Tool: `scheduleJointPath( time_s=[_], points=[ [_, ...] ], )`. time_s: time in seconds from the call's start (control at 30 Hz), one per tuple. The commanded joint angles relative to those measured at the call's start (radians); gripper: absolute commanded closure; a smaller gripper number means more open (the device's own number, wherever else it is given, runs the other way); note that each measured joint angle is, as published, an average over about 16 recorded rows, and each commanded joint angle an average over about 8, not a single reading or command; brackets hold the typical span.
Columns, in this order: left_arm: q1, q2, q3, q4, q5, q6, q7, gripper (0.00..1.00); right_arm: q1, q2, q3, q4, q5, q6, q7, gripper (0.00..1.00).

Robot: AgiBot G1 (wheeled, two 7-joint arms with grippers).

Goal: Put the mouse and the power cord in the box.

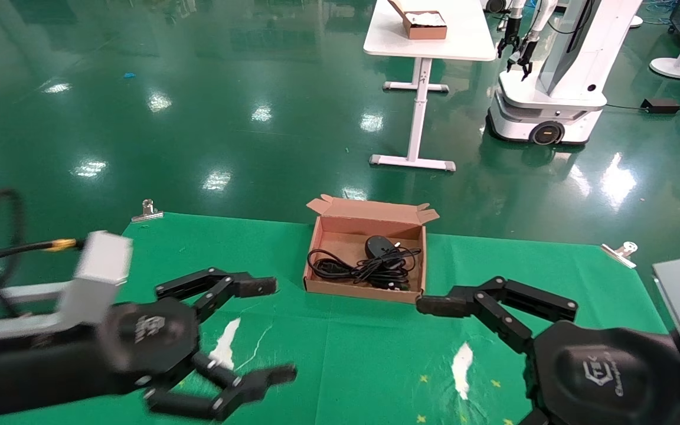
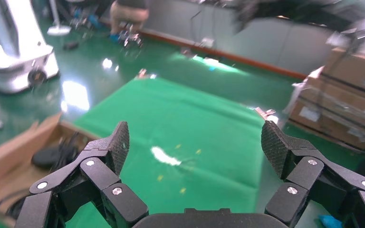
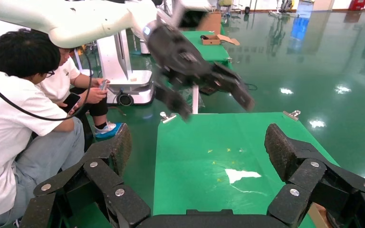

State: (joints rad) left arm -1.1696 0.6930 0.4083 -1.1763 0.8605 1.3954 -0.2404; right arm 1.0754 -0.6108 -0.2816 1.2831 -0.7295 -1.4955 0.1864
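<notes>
This is a robotics lab, a big open hall with a glossy green floor (image 1: 198,88) bouncing back the ceiling lights. A white wheeled robot (image 1: 552,77) stands by a white height-adjustable table (image 1: 428,35) across the room. The near worktable wears a green cloth (image 1: 375,354) pinned down with metal clips (image 1: 148,211). Two seated people (image 3: 24,118) sit beside another robot base, and stacked cardboard cartons (image 2: 347,99) line the wall.

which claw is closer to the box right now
Right. The right claw has its upper fingertip just off the near right corner of the box; the left claw hangs open farther off, toward the box's near left.
</notes>
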Motion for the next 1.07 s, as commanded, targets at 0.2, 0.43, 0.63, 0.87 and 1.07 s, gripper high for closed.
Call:
scheduleJointPath(
  time_s=[0.2, 0.43, 0.63, 0.87, 1.07],
  points=[
    [0.087, -0.075, -0.118, -0.099, -0.119, 0.092, 0.047, 0.0, 0.0, 0.001, 0.0, 0.0, 0.001, 0.0, 0.0, 0.0],
    [0.119, -0.103, -0.163, -0.136, -0.163, 0.126, 0.061, 0.0, -0.002, 0.002, 0.001, 0.001, 0.003, -0.001, 0.0, 0.0],
    [0.109, -0.094, -0.149, -0.124, -0.15, 0.115, 0.058, 0.0, -0.001, 0.001, 0.001, 0.001, 0.002, -0.001, 0.0, 0.0],
    [0.102, -0.088, -0.138, -0.115, -0.139, 0.107, 0.054, 0.0, -0.001, 0.001, 0.0, 0.0, 0.002, -0.001, 0.0, 0.0],
    [0.099, -0.085, -0.134, -0.112, -0.135, 0.104, 0.053, 0.0, -0.001, 0.001, 0.0, 0.0, 0.001, 0.0, 0.0, 0.0]
  ],
)
